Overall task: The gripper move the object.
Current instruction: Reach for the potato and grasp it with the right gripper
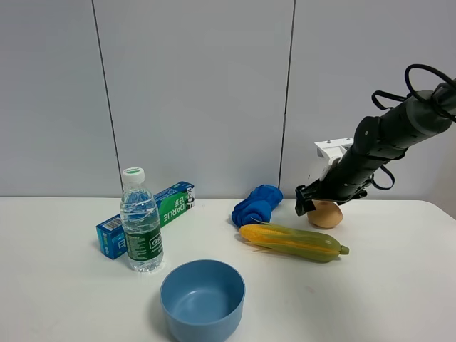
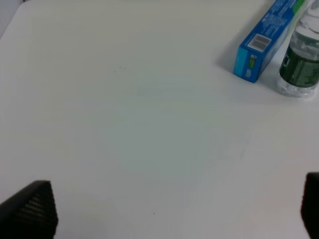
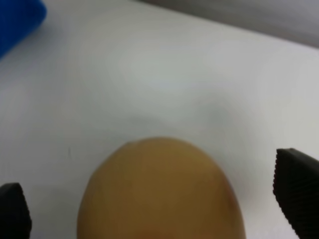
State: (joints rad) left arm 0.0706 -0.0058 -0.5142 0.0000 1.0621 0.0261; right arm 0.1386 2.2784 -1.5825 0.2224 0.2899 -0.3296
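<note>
A tan egg-shaped object (image 1: pixel 325 214) lies on the white table (image 1: pixel 399 292) at the back right, just behind the tip of a corn cob (image 1: pixel 292 242). My right gripper (image 1: pixel 308 202) is lowered around it. In the right wrist view the tan object (image 3: pixel 159 194) sits between the two spread fingertips of the right gripper (image 3: pixel 155 199), which is open and not touching it. My left gripper (image 2: pixel 169 209) is open and empty over bare table; it does not show in the exterior high view.
A blue cloth (image 1: pixel 256 204) lies left of the tan object and shows in the right wrist view (image 3: pixel 17 22). A blue bowl (image 1: pixel 202 298) stands at the front. A water bottle (image 1: pixel 141 222) and a toothpaste box (image 1: pixel 153 214) stand at the left.
</note>
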